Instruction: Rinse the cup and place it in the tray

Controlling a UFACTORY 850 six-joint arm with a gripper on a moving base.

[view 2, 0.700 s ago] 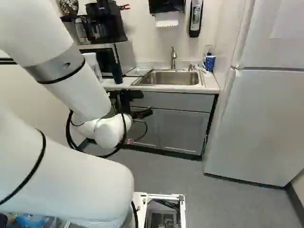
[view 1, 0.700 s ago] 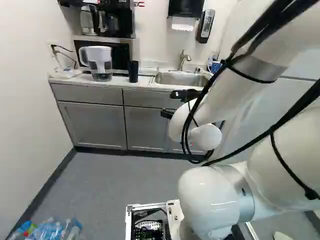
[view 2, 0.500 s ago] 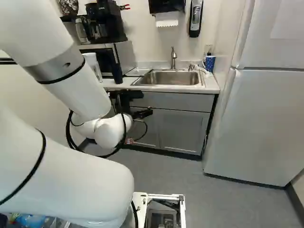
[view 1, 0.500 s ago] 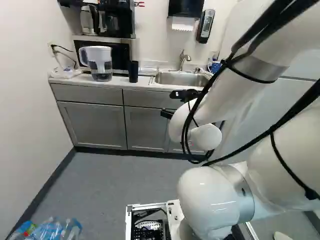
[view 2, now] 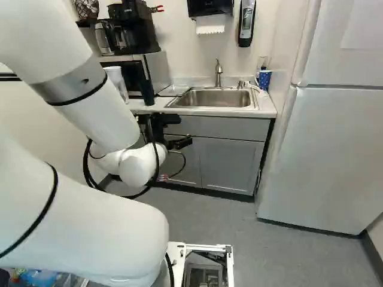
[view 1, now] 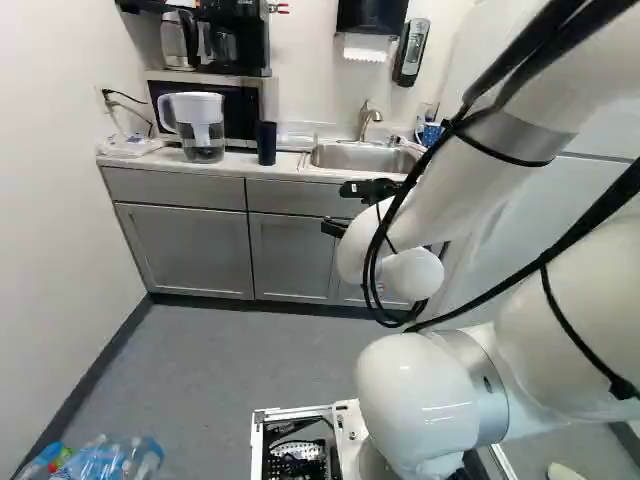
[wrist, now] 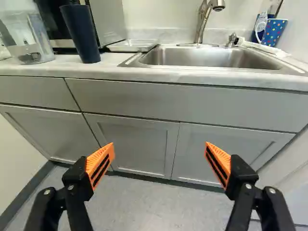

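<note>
Cup [wrist: 81,36] stands on the counter [wrist: 159,75], ahead of the pincer [view 2: 185,130]; fingers [wrist: 100,165] spread wide, holding nothing

My arm [view 1: 415,395] presents a smooth, glossy shell. Sink [wrist: 192,56]: satin metal. Faucet [wrist: 202,24]: glossy metal. Dark cup [wrist: 81,34]: matt, smooth. Pitcher [view 1: 205,130]: clear plastic.

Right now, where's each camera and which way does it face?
Left base view: behind-left of the arm, facing ahead, slightly down, at the counter; arm right of middle.
Right base view: behind-right, same facing, refrigerator included; arm left of middle.
Wrist view: on the wrist, looking along the open gripper at the cabinets; fingers show.
Base views share the sink and dark cup.
</note>
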